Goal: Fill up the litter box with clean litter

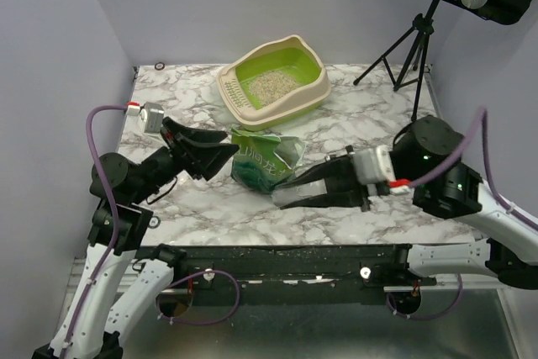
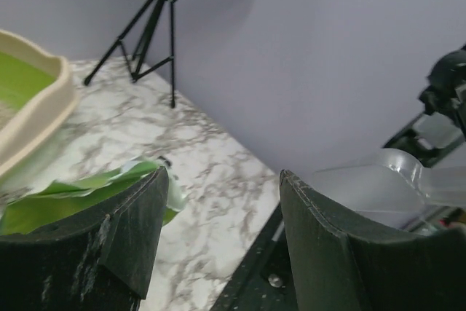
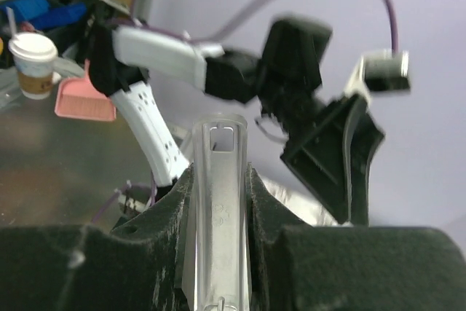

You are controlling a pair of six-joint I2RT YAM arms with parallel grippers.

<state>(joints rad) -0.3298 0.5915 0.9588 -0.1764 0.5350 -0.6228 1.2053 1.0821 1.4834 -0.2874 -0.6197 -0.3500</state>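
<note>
Jaws, top view: left gripper stands spread wide with nothing between its black fingers. The right gripper is clamped on the handle of a clear plastic scoop.
Bag, top view: a crumpled green printed plastic bag lies mid-way across the white marble-patterned table. The left gripper is just at its 9 o'clock and the scoop's bowl is at its 5 o'clock.
Litter box, top view: the rounded-rectangular litter box, lime-green inside with a beige raised rim, sits at 12 o'clock from the bag, near the back wall. Pale grey-beige granular litter covers part of its floor.
Stand, top view: a black tripod stand is at 2 o'clock from the litter box.
Jaws, left wrist view: the fingers are apart and empty.
Surroundings, left wrist view: the bag's edge is at 9 o'clock, the litter box rim at 10 o'clock and the scoop at 3 o'clock.
Jaws, right wrist view: both pads press the scoop's slotted handle.
Opposite, right wrist view: the left gripper is at 2 o'clock, its fingers parted.
</note>
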